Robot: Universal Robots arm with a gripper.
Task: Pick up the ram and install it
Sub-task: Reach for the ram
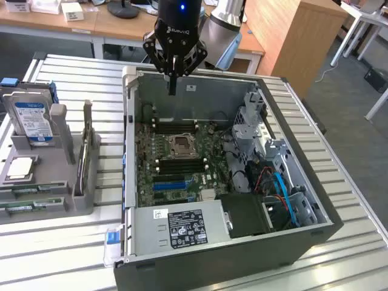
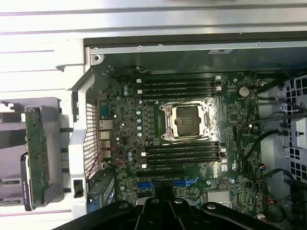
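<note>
The gripper (image 1: 173, 90) hangs over the open case (image 1: 200, 254) at its 12 o'clock edge in the exterior view, fingers pressed together with nothing seen between them. The ram (image 1: 83, 163) stands on edge in a grey holder (image 1: 73, 203) at 9 o'clock of the case, well apart from the gripper. The board's slots (image 2: 180, 152) are bare.

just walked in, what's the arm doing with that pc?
The arm's gripper hangs above one edge of the open computer case, with the motherboard below it. The memory slots beside the processor socket look empty. Green sticks that look like ram lie in the grey tray at the exterior view's left. The gripper carries none.
</note>
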